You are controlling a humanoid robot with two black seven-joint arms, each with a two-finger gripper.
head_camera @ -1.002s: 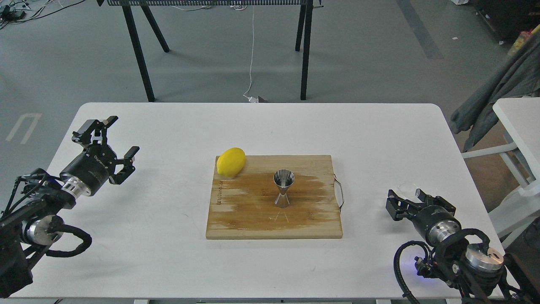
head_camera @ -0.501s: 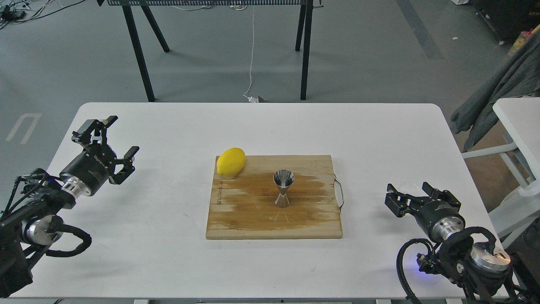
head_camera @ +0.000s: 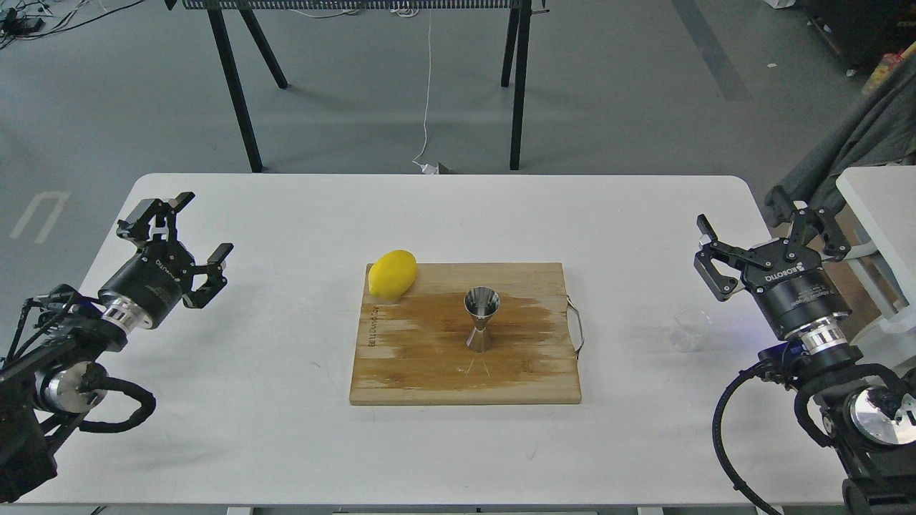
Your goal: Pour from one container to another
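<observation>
A small clear glass cup (head_camera: 688, 330) stands upright on the white table, right of the cutting board. The steel hourglass jigger (head_camera: 481, 319) stands upright in the middle of the wooden cutting board (head_camera: 429, 365). My right gripper (head_camera: 769, 242) hangs open above the table, up and to the right of the cup, apart from it, with nothing between its fingers. My left gripper (head_camera: 184, 229) is open over the table's left side, far from both containers.
A yellow lemon (head_camera: 391, 274) lies on the board's far left corner. The board has a metal handle (head_camera: 577, 327) on its right edge. A second white table (head_camera: 880, 207) with grey cloth (head_camera: 837, 164) stands close to the right.
My right gripper has lifted and drawn back to the right, away from the clear cup, which now stands alone on the table. The left gripper shifted slightly left.
</observation>
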